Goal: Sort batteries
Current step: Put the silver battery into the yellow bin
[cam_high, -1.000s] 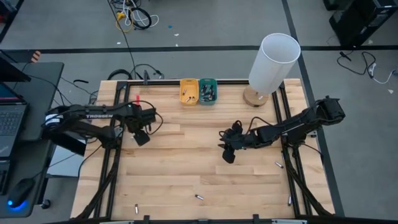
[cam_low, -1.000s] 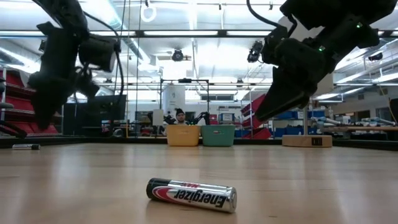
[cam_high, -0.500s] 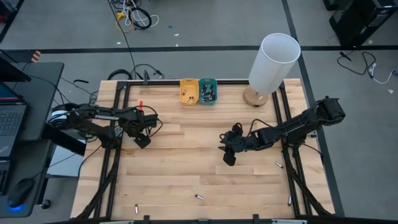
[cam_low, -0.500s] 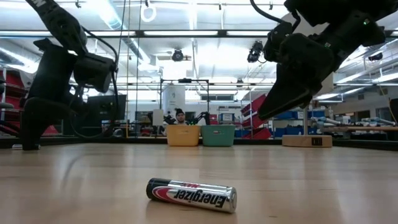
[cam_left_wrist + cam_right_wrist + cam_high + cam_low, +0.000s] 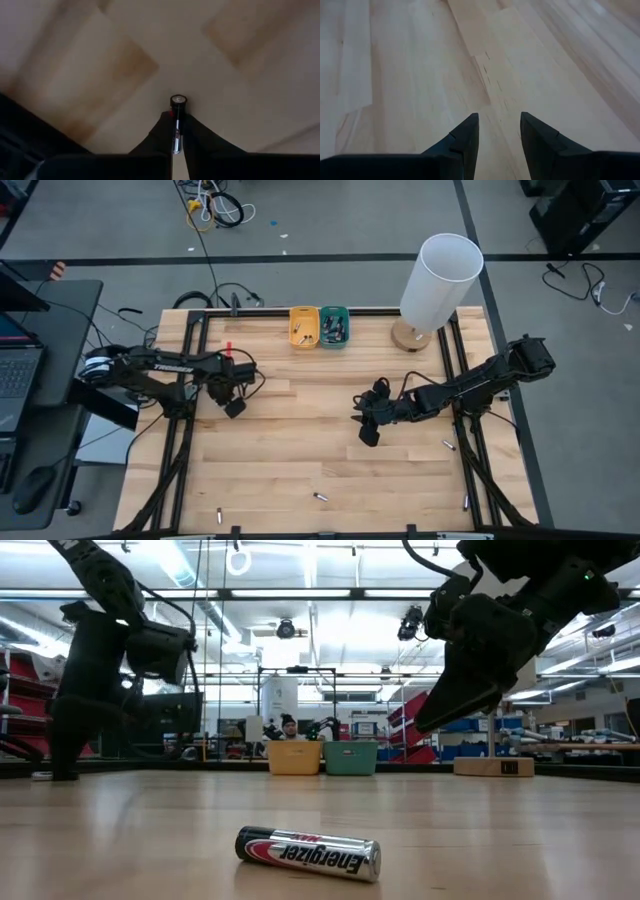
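My left gripper (image 5: pixel 237 408) stands at the table's left, its fingers pointing down onto the wood (image 5: pixel 63 776), shut on a small dark and silvery battery (image 5: pixel 177 107). My right gripper (image 5: pixel 367 432) hangs above the table right of centre (image 5: pixel 425 725). It is open, with only bare wood between its fingers (image 5: pixel 499 132). Other batteries lie flat on the wood: one near the front edge (image 5: pixel 320 497) (image 5: pixel 308 853), one at the front left (image 5: pixel 219 515), two at the right (image 5: pixel 448 445) (image 5: pixel 465 502). My left gripper pinches the battery between its two fingers (image 5: pixel 161 131) by its long sides (image 5: pixel 176 125). The fingers come from above, pointing down, and lie across it. One round end (image 5: pixel 178 101) sticks out past the fingertips. The fingertips stand down at the table top.
A yellow tray (image 5: pixel 304 327) and a teal tray (image 5: pixel 334 326) stand side by side at the far edge, small things inside. A tall white cylinder (image 5: pixel 440 280) on a wooden base stands at the far right. Bare wood lies between the arms.
My left gripper has come down from above the table until its fingertips stand on the wood, shifting slightly toward the table's right, and has shut on the battery there. My right gripper has kept still.
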